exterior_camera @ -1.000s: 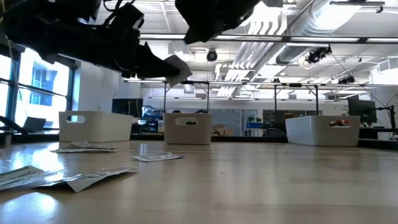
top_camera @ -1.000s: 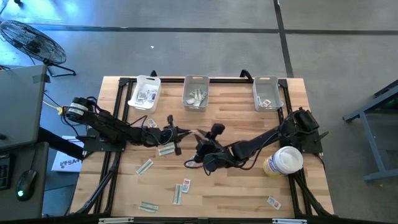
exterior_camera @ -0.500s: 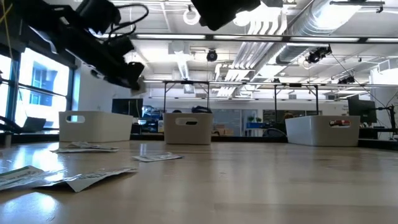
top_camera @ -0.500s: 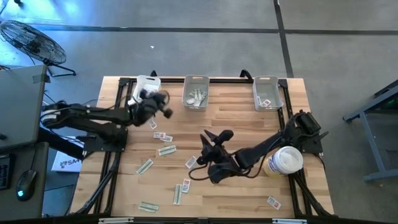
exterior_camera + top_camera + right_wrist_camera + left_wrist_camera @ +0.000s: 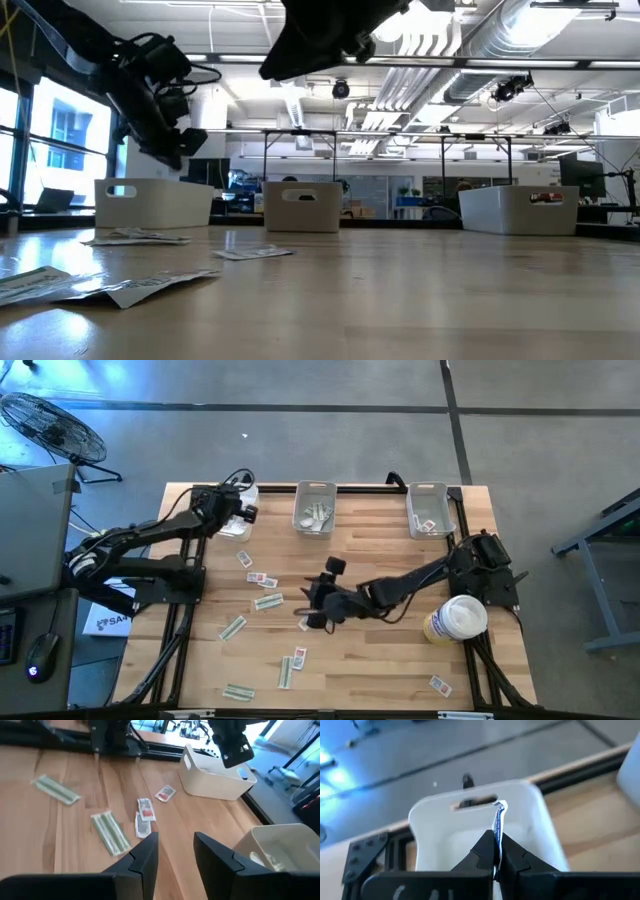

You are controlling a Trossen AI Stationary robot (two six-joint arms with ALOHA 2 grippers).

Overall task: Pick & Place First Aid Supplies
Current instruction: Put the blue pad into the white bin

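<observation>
**Left arm holds a packet over the far-left bin**

The left gripper [image 5: 243, 512] hangs over the far-left white bin [image 5: 226, 493] at the back of the bench [image 5: 380, 660]; in its wrist view the fingers [image 5: 484, 851] are pressed together on a thin white packet [image 5: 498, 820] seen edge-on, with a hint of blue print along it that is too small to read; the packet stands upright above the bin's [image 5: 540, 825] open mouth, just in front of its handle slot. In the low view that gripper [image 5: 172, 150] sits above the same bin [image 5: 152, 203].

The right gripper [image 5: 318, 598] reaches out over the middle of the bench, above the loose supplies; its fingers [image 5: 145, 854] are spread apart with nothing between them. Beneath it lie white packets with red marks [image 5: 145, 813], a smaller red-marked one [image 5: 165, 793], and pale green strips [image 5: 109, 832], with another green strip [image 5: 55, 788] farther off; whatever is printed on them cannot be made out.

From above, more packets and strips are scattered across the left half of the bench [image 5: 267, 601], and one lone packet [image 5: 438, 684] lies near the front right corner. The middle bin [image 5: 315, 510] and the right bin [image 5: 429, 510] each hold a few packets. A white-and-yellow tub [image 5: 455, 620] stands by the right arm's base; its label is not legible.
</observation>
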